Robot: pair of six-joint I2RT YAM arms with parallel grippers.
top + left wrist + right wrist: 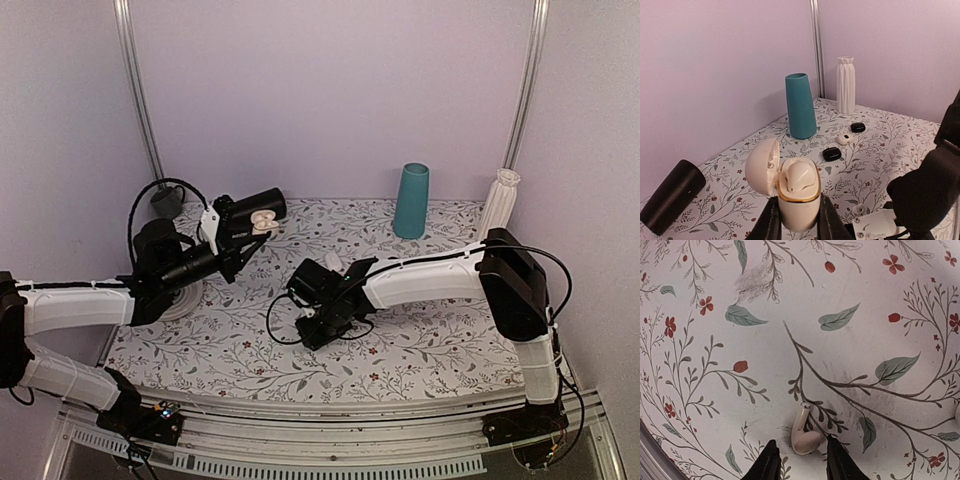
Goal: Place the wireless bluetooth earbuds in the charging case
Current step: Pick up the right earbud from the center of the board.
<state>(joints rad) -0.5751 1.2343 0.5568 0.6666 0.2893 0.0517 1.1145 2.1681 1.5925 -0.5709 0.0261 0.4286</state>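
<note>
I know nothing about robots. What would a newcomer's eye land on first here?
The left gripper holds the open charging case up off the floral table, one earbud already seated in it. The right gripper hangs just over the table, its fingers either side of a loose white earbud. At the back stand a teal cup and a ribbed white vase.

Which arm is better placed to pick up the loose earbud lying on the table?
The right arm. Its jaws stand open on either side of the earbud, pointing down at it. The left arm is busy: its jaws hold the open charging case aloft.
</note>
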